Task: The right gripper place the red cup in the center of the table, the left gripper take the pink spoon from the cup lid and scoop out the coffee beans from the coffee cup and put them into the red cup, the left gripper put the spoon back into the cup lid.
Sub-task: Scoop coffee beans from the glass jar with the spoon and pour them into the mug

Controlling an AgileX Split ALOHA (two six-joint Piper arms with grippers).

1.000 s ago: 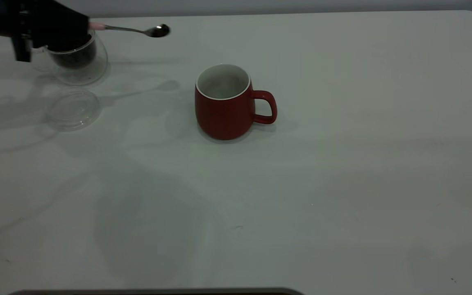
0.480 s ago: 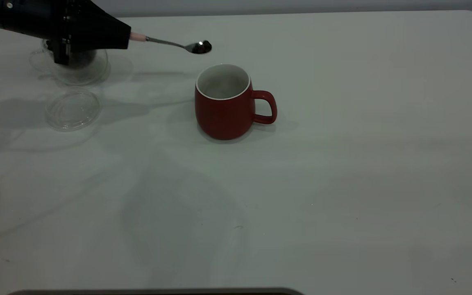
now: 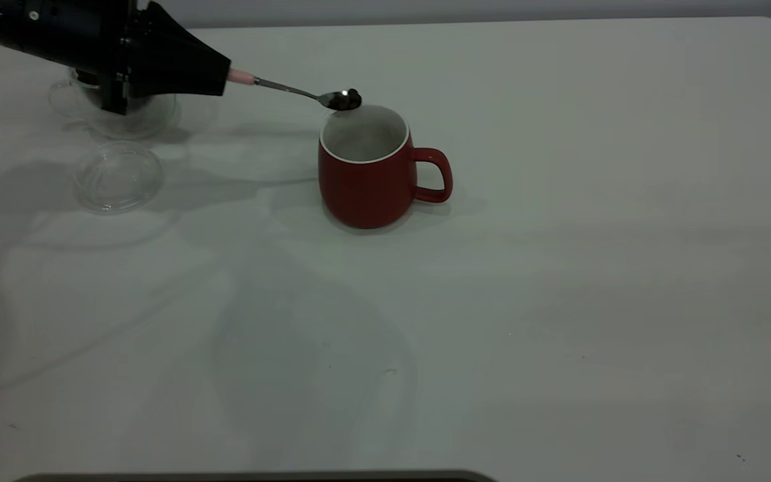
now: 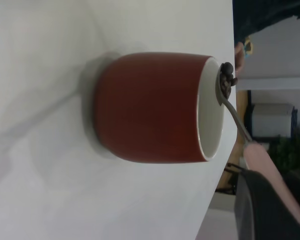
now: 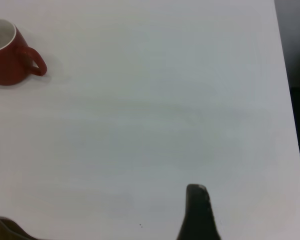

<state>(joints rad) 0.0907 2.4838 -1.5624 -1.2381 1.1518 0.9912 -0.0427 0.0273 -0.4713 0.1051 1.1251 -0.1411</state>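
The red cup [image 3: 367, 167] stands upright near the middle of the table [image 3: 559, 268], its handle pointing right. My left gripper [image 3: 221, 72] is shut on the pink spoon [image 3: 292, 90] by its handle. The spoon's bowl holds a few coffee beans [image 3: 352, 96] right above the cup's far-left rim. The left wrist view shows the beans [image 4: 229, 80] at the rim of the red cup [image 4: 150, 107]. The coffee cup [image 3: 158, 115] is partly hidden behind the left arm. The cup lid [image 3: 118, 177] lies bare in front of it. My right gripper shows one black finger [image 5: 197, 210] over bare table, far from the red cup [image 5: 7, 60].
The table's right edge [image 5: 285, 100] runs close beside the right gripper. A dark strip [image 3: 258, 476] lies along the near edge of the exterior view.
My left gripper has carried the spoon with beans rightward and down, from above the coffee cup to the red cup's rim. The red cup and lid have not moved.
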